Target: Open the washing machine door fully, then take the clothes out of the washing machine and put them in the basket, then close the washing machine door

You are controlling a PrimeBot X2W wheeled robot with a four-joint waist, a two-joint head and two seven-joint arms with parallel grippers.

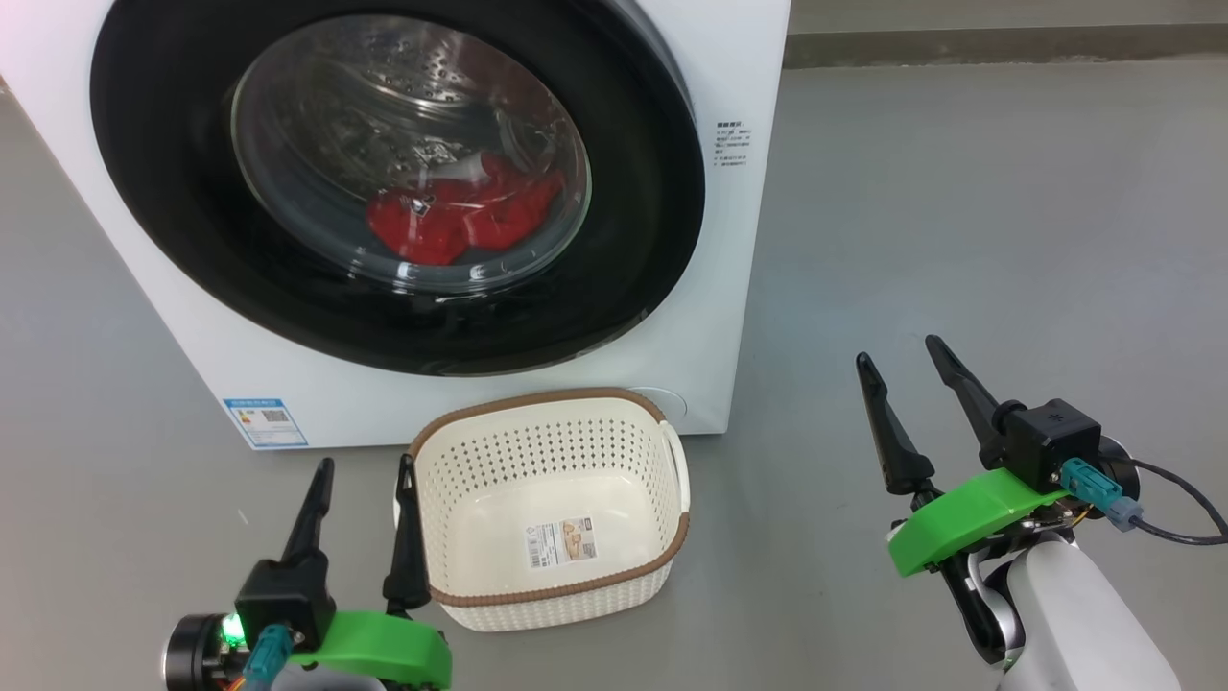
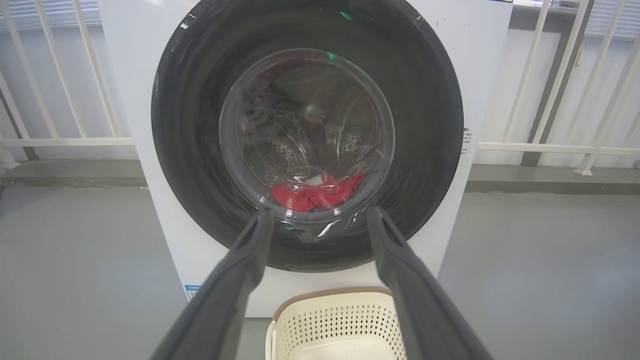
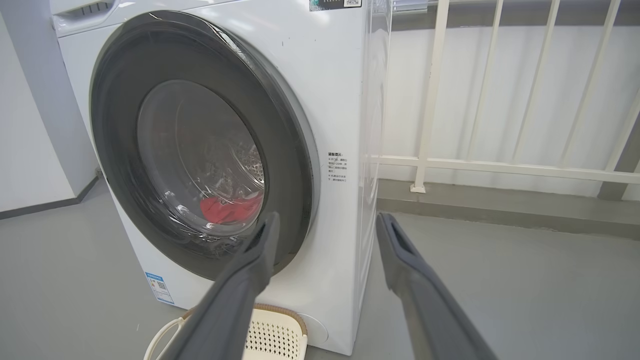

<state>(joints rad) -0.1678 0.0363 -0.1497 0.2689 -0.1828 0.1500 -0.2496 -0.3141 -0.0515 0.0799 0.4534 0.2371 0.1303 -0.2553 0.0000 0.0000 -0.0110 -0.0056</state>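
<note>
The white washing machine (image 1: 729,288) stands ahead with its round black-ringed door (image 1: 173,221) closed flat against the front. Red clothes (image 1: 460,216) lie in the steel drum behind the glass, also seen as clothes (image 2: 315,195) and clothes (image 3: 230,209). The cream basket (image 1: 552,509) with a brown rim sits on the floor before the machine, holding nothing but a sticker. My left gripper (image 1: 363,464) is open at the basket's left edge. My right gripper (image 1: 897,350) is open over bare floor to the right of the machine. Both hold nothing.
Grey floor (image 1: 1007,240) spreads to the right of the machine. A white railing (image 3: 500,165) and low kerb run behind it. A grey wall (image 3: 30,125) stands to the machine's other side. A blue label (image 1: 265,420) marks the machine's lower corner.
</note>
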